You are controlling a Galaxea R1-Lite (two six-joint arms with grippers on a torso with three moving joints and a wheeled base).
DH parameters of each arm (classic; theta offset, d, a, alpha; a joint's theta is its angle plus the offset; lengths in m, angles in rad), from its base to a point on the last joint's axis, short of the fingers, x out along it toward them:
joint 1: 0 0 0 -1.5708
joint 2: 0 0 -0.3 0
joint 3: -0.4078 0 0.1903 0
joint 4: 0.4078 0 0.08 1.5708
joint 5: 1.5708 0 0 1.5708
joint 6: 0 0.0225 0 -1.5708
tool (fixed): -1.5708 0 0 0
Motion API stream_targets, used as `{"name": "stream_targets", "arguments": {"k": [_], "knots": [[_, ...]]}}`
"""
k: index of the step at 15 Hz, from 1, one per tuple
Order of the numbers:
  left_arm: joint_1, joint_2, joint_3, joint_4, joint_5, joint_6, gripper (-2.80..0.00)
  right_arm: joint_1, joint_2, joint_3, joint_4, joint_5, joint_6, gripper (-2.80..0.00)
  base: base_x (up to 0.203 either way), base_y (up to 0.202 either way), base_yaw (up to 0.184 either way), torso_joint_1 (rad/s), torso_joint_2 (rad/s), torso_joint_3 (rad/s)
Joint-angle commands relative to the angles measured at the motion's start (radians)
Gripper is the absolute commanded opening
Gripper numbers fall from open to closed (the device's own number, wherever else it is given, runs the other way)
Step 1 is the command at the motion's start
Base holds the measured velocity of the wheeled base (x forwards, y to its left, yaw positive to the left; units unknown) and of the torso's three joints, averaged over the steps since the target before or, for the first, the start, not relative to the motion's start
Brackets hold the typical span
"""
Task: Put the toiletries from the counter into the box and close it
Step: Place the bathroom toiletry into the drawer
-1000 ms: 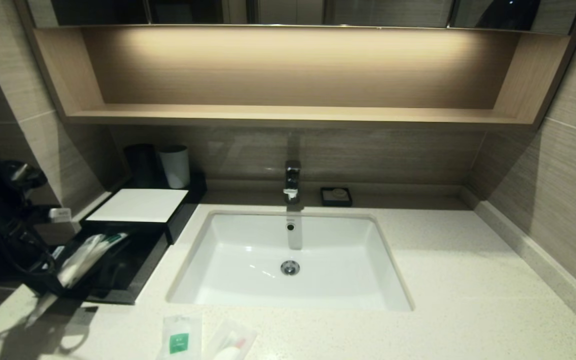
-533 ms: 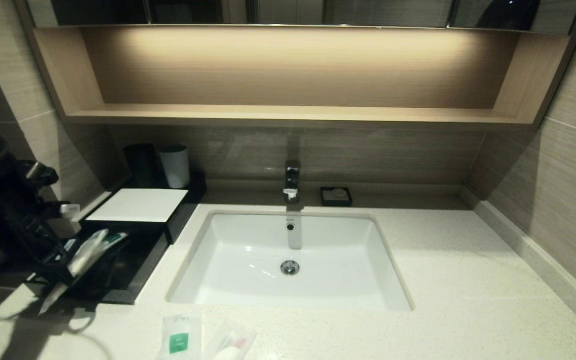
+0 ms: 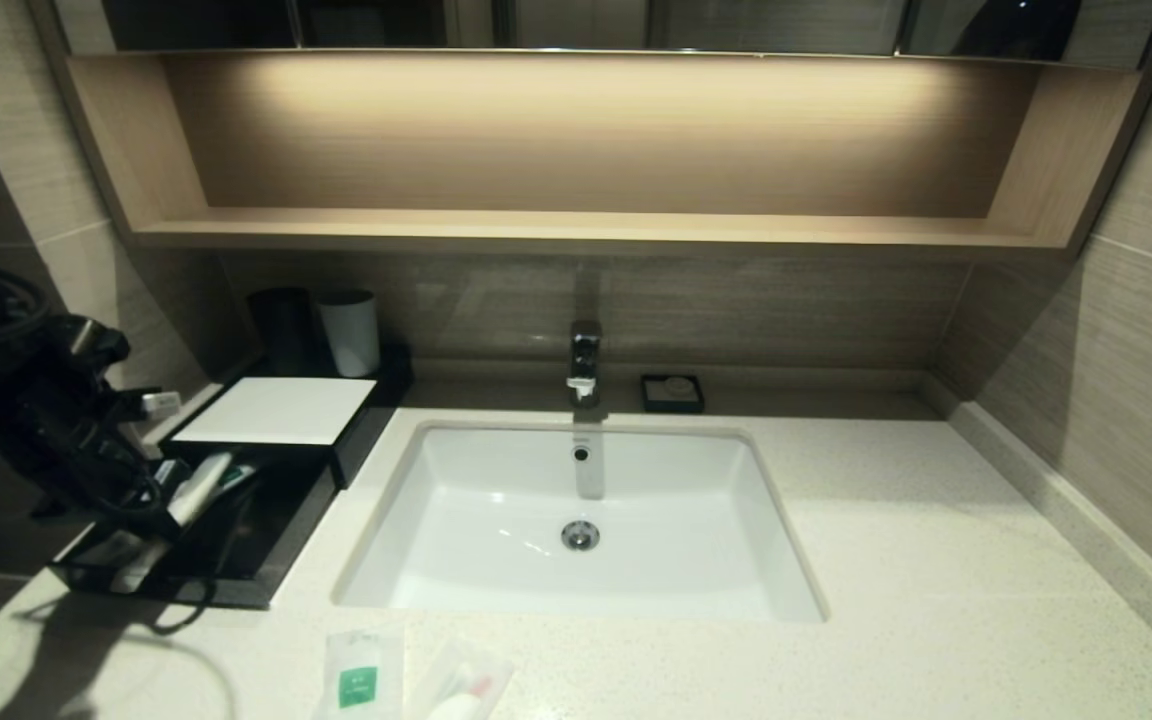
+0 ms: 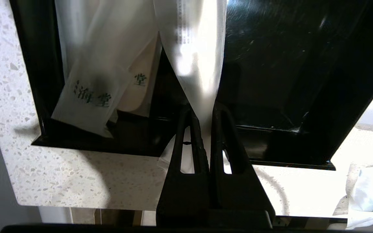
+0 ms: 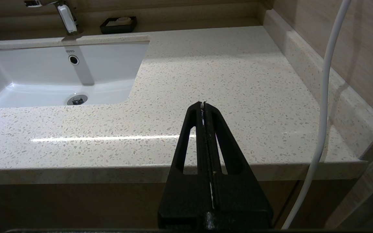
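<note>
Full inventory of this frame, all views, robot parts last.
box: 1, black with white top, counter's left end, drawer open
packs in drawer: at least 2, clear-white
held pack: 1, clear-white, over drawer
sachet: 1, green label, counter front
packet: 1, pink-red mark, beside sachet
tumblers: 2, black and white, behind box
dish: 1, black, right of tap
sink: 1, white
left gripper: shut on held pack
right gripper: shut, idle
</note>
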Motion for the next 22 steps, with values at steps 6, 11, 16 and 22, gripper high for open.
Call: {"name": "stream_targets", "arguments": {"k": [6, 11, 16, 22], "knots": [[-0.024, -0.01, 0.025, -0.002, -0.076, 0.021, -2.8, 0.0, 0.0, 0.0, -0.001, 0.0, 0.001, -2.8, 0.0, 0.0, 0.0, 0.0, 0.0, 0.0], [-0.026, -0.008, 0.049, -0.006, -0.1, 0.077, -2.8, 0.0, 0.0, 0.0, 0.0, 0.0, 0.001, -2.8, 0.0, 0.0, 0.0, 0.0, 0.0, 0.0], [-0.018, 0.046, 0.052, -0.141, -0.096, 0.069, -2.8, 0.0, 0.0, 0.0, 0.0, 0.0, 0.001, -2.8, 0.0, 0.0, 0.0, 0.0, 0.0, 0.0], [-0.015, 0.056, 0.058, -0.163, -0.097, 0.069, -2.8, 0.0, 0.0, 0.0, 0.0, 0.0, 0.001, -2.8, 0.0, 0.0, 0.0, 0.0, 0.0, 0.0]]}}
